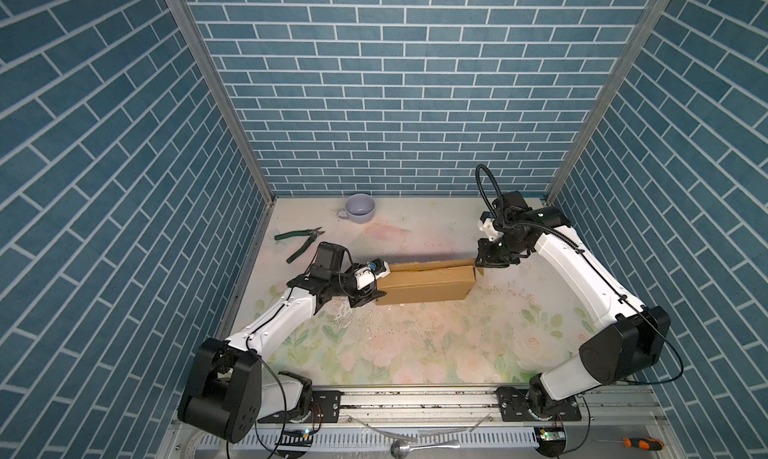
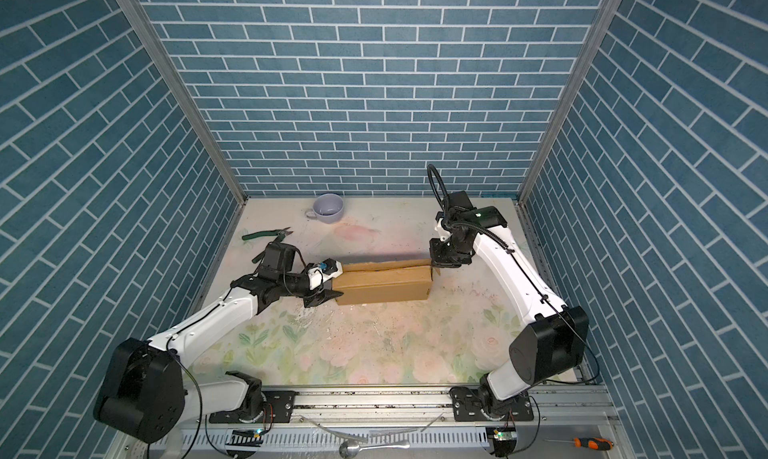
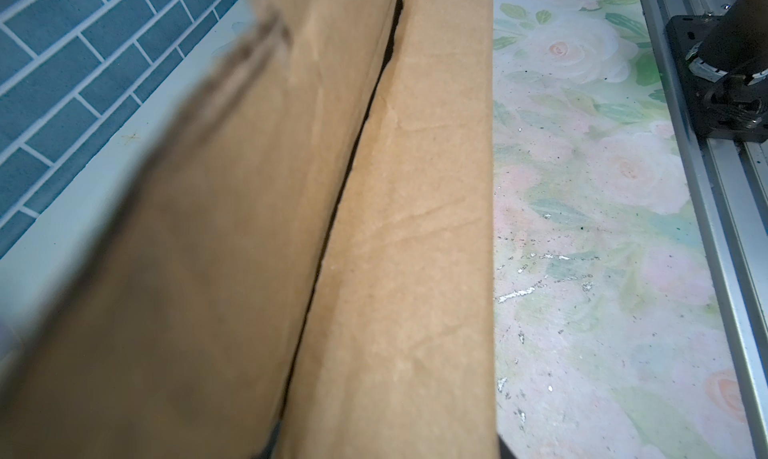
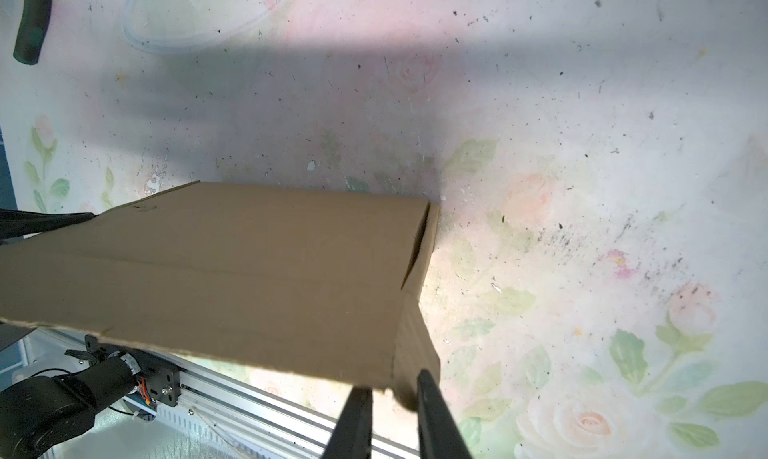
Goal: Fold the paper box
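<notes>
The paper box [image 1: 424, 288] [image 2: 382, 288], brown cardboard, lies mid-table, folded into a long block with its back flap raised a little. My left gripper [image 1: 372, 297] [image 2: 328, 297] holds its left end. In the left wrist view the box [image 3: 415, 228] fills the space between the jaws, and only slivers of the fingers [image 3: 505, 451] show. My right gripper [image 1: 480, 265] [image 2: 434, 265] sits at the box's far right corner. In the right wrist view it [image 4: 392, 384] is slightly open, with the corner flap's tip in the gap, loose, not clamped.
A lilac cup [image 1: 360, 207] stands at the back left. Green-handled pliers [image 1: 299, 240] lie behind the left arm. The metal rail [image 1: 415, 398] runs along the front edge, with a spoon [image 1: 415, 448] and an orange screwdriver [image 1: 642, 444] beyond it.
</notes>
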Robot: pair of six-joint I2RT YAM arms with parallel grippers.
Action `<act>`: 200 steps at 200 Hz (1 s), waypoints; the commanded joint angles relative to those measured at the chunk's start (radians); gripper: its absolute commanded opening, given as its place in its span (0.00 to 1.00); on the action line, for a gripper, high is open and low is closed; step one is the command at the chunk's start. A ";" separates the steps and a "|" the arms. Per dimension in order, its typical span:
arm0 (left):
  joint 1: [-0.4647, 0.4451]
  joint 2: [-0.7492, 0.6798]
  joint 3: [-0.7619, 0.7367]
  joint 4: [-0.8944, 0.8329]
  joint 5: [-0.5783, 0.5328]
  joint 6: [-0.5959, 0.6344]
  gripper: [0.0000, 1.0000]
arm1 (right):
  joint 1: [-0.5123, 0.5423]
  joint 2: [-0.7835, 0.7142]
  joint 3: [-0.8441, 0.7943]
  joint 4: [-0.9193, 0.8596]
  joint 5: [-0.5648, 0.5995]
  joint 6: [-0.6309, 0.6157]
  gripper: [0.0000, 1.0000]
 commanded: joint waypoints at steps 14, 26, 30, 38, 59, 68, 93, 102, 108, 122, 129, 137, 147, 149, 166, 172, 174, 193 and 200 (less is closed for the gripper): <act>0.004 0.001 0.001 -0.023 -0.014 0.002 0.02 | 0.006 -0.034 -0.021 -0.040 0.031 -0.023 0.21; 0.004 0.002 0.003 -0.022 -0.015 0.000 0.02 | 0.007 -0.035 -0.049 -0.013 0.033 -0.038 0.21; 0.004 0.002 0.003 -0.022 -0.015 0.002 0.02 | 0.007 -0.037 -0.061 -0.002 0.041 -0.042 0.21; 0.003 0.001 0.001 -0.022 -0.016 0.002 0.02 | 0.006 -0.038 -0.086 0.014 0.065 -0.055 0.21; 0.003 -0.004 -0.005 -0.019 -0.019 0.002 0.01 | 0.017 -0.067 -0.146 0.085 0.128 -0.097 0.20; 0.004 -0.003 -0.005 -0.019 -0.018 0.002 0.02 | 0.017 -0.087 -0.178 0.133 0.129 -0.106 0.19; 0.004 -0.001 -0.001 -0.023 -0.017 0.001 0.01 | 0.018 -0.109 -0.222 0.213 0.094 -0.104 0.12; 0.003 -0.002 0.001 -0.030 -0.018 0.004 0.01 | 0.019 -0.112 -0.222 0.221 0.076 -0.100 0.12; 0.003 -0.003 0.000 -0.032 -0.020 0.005 0.01 | 0.019 -0.113 -0.220 0.221 0.068 -0.098 0.13; 0.004 -0.003 0.001 -0.035 -0.022 0.008 0.01 | 0.018 -0.115 -0.213 0.210 0.069 -0.101 0.19; 0.004 -0.003 0.001 -0.033 -0.021 0.008 0.01 | 0.018 -0.115 -0.206 0.200 0.079 -0.107 0.19; 0.004 0.002 0.002 -0.034 -0.019 0.007 0.01 | 0.019 -0.115 -0.195 0.189 0.084 -0.115 0.19; 0.004 0.007 0.006 -0.036 -0.016 0.008 0.01 | 0.019 -0.115 -0.183 0.178 0.082 -0.121 0.16; 0.004 0.007 0.008 -0.036 -0.016 0.008 0.01 | 0.018 -0.114 -0.182 0.176 0.079 -0.122 0.15; 0.004 0.013 0.012 -0.038 -0.017 0.011 0.01 | 0.019 -0.099 -0.163 0.155 0.045 -0.124 0.07; 0.004 0.013 0.013 -0.039 -0.016 0.011 0.01 | 0.019 -0.094 -0.158 0.148 0.029 -0.121 0.05; 0.004 0.013 0.013 -0.040 -0.018 0.012 0.01 | 0.019 -0.093 -0.157 0.146 0.023 -0.121 0.04; 0.004 0.012 0.015 -0.052 -0.021 0.018 0.00 | 0.018 -0.089 -0.134 0.120 -0.028 -0.102 0.00; 0.003 0.011 0.015 -0.054 -0.022 0.021 0.00 | 0.017 -0.087 -0.120 0.107 -0.042 -0.091 0.00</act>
